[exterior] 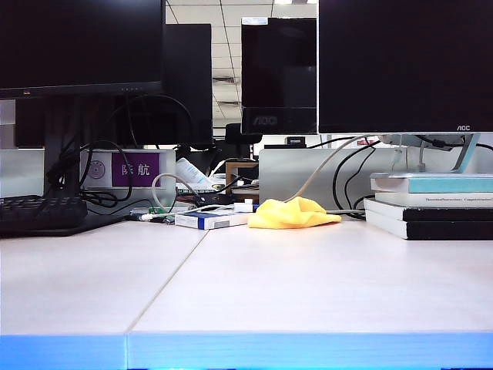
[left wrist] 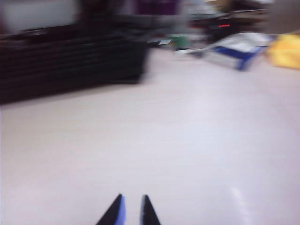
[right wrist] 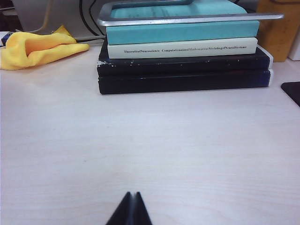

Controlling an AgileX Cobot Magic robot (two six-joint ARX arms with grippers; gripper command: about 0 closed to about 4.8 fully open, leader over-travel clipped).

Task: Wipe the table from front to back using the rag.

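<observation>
— At the back of the table [exterior: 308, 285], near the middle, the rag [exterior: 293, 213] is seen lying in a crumpled yellow heap, close to the cables and just beside a small white and blue box [exterior: 209, 220].

— And the arms are nowhere to be seen from the exterior view. What is made of the left gripper [left wrist: 132, 211]?

— Only its two dark fingertips are caught by the left wrist view, held low over bare tabletop, with a narrow gap left between them. Nothing is gripped there. That picture is blurred, but a black keyboard [left wrist: 70, 61] can be made out on one side, and the yellow cloth is glimpsed at the far corner, well apart from the tips.

— The right gripper [right wrist: 130, 211], then?

— Its jaws are pressed together into a single dark point, empty, above clear wood-grain surface. A stack of books [right wrist: 183, 56] is faced head-on: two black ones below, a pale one and a teal one above, with a metal monitor foot [right wrist: 187, 18] resting on top. The rag is found beside that stack, well away from the closed tips.

— So the cloth is touched by neither gripper.

— Correct. It is seen resting on the desk alone, its folds bunched up, a light blue edge band [exterior: 308, 351] running along the near side of the table.
</observation>
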